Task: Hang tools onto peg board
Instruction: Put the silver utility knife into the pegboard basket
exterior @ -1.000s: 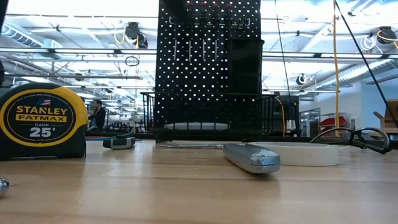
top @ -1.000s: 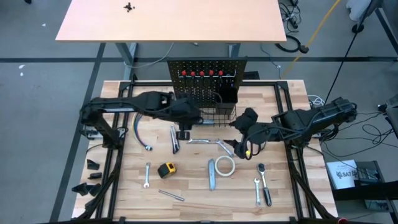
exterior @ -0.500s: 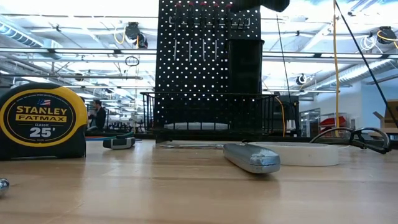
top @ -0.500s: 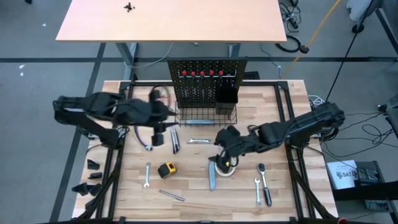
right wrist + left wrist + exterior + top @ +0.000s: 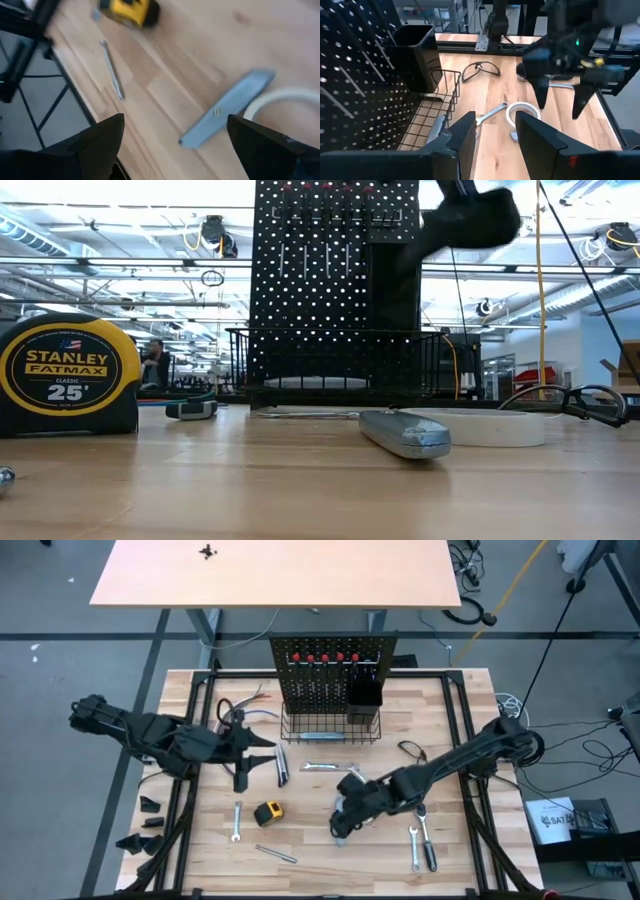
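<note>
— Right gripper (image 5: pixel 343 823), then?
— Spread wide, holding nothing, low over the grey knife (image 5: pixel 227 109) and the tape roll (image 5: pixel 524 113) near the middle of the table (image 5: pixel 310 840).
— And the left gripper (image 5: pixel 240 776)?
— Off to the left of the peg board (image 5: pixel 333 665), fingers (image 5: pixel 464 142) a narrow gap apart, nothing between them.
— Other tools?
— Scattered on the wood: tape measure (image 5: pixel 268 812) beside a wrench (image 5: pixel 236 821), another wrench (image 5: pixel 413 846) far right. Basket (image 5: pixel 331 725) at the board's foot.
</note>
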